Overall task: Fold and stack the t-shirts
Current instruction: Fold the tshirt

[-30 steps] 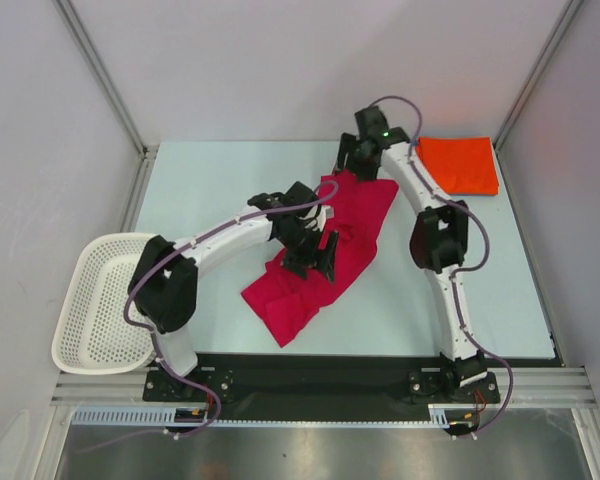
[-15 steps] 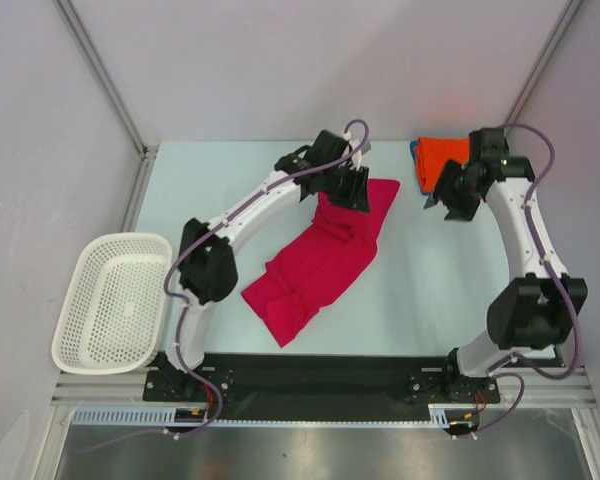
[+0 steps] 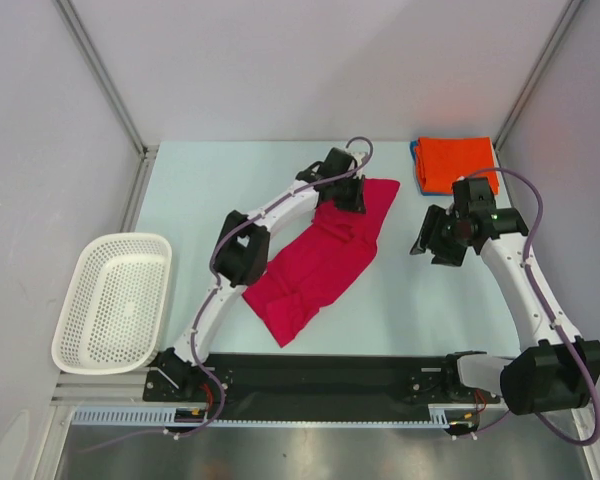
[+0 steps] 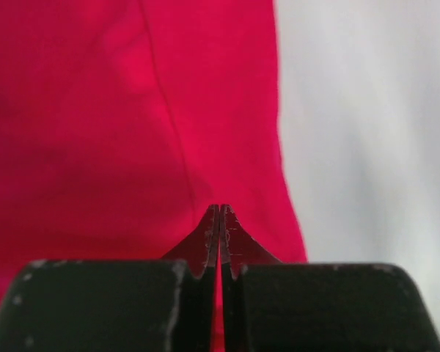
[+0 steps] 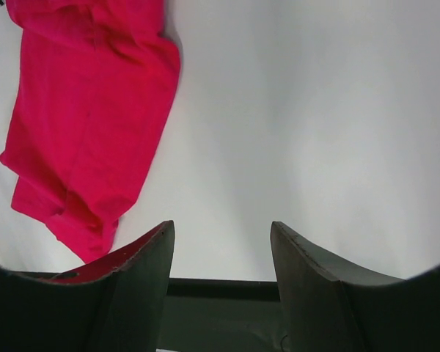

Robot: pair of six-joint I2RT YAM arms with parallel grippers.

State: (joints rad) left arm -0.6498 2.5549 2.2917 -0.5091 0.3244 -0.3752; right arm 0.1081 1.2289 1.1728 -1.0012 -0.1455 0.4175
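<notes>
The crimson t-shirt (image 3: 315, 270) lies crumpled and stretched diagonally across the middle of the table. My left gripper (image 3: 351, 198) is at its far end, its fingertips (image 4: 220, 209) shut together on the red cloth (image 4: 117, 132) close to the shirt's right edge. The orange t-shirt (image 3: 458, 163) lies folded at the far right, with a blue edge (image 3: 416, 160) showing beneath it. My right gripper (image 3: 420, 246) hovers open over bare table between the two shirts, nothing between its fingers (image 5: 221, 227). Its view shows the crimson t-shirt (image 5: 88, 125) to the left.
A white perforated basket (image 3: 72, 300) sits at the near left, off the table's corner. The black base rail (image 3: 310, 370) runs along the near edge. Grey walls and metal posts close in the far side and both flanks.
My left gripper went from the shirt's middle to its far end and shut there. My right arm left the shirt's far corner, swung right towards the orange shirt and now hovers higher.
</notes>
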